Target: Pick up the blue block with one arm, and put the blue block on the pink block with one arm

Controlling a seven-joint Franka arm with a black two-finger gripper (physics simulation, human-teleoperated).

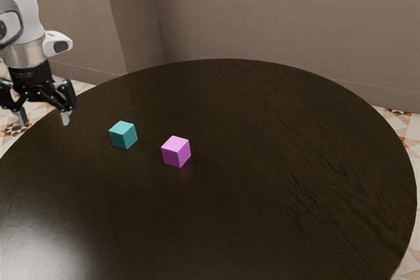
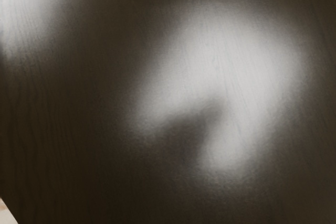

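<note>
A teal-blue block (image 1: 123,134) rests on the dark round table (image 1: 262,181), left of centre. A pink block (image 1: 176,151) sits just to its right in the exterior view, a small gap apart. My gripper (image 1: 44,120) hangs at the exterior view's far left, above the table's left edge, well left of the blue block. Its fingers (image 1: 65,118) are spread apart with nothing between them. The wrist view looks down on bare dark tabletop (image 2: 79,171) with bright reflections.
The table's far left rim lies under my hand, with patterned floor tiles (image 1: 13,129) beyond it. Beige walls (image 1: 275,18) stand behind the table. Wide bare tabletop extends to the right of the blocks.
</note>
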